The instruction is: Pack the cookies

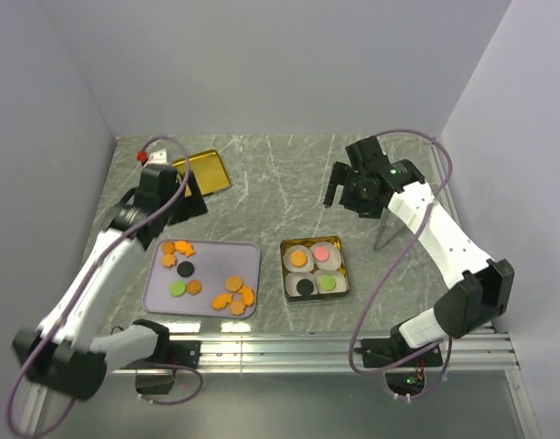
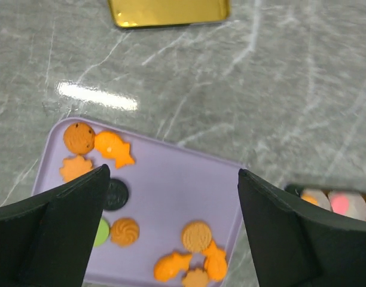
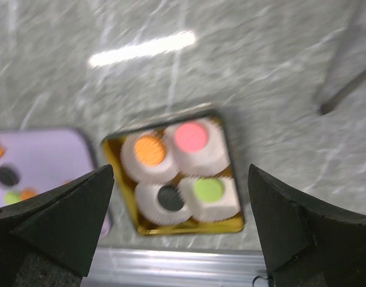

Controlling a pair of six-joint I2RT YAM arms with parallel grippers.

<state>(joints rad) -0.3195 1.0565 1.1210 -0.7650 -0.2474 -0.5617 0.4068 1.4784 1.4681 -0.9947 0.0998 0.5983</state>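
Note:
Several cookies, mostly orange point(image 1: 234, 295) with a black one point(image 1: 184, 268) and a green one point(image 1: 177, 289), lie on a lavender tray point(image 1: 216, 261). The left wrist view shows them on the tray point(image 2: 165, 197): an orange round point(image 2: 79, 137), a black disc point(image 2: 115, 194), and a cluster point(image 2: 197, 236). A gold tin point(image 1: 344, 291) holds white paper cups with orange point(image 3: 149, 150), pink point(image 3: 191, 136), black point(image 3: 170, 198) and green point(image 3: 207, 189) cookies. My left gripper point(image 2: 173, 173) is open and empty above the tray. My right gripper point(image 3: 180, 170) is open and empty above the tin point(image 3: 120, 197).
A gold lid point(image 1: 204, 171) lies at the back left of the marble table and shows at the top of the left wrist view point(image 2: 168, 11). A red-tipped object point(image 1: 143, 156) sits by the left wall. Walls close three sides. A metal rail point(image 1: 353, 346) runs along the near edge.

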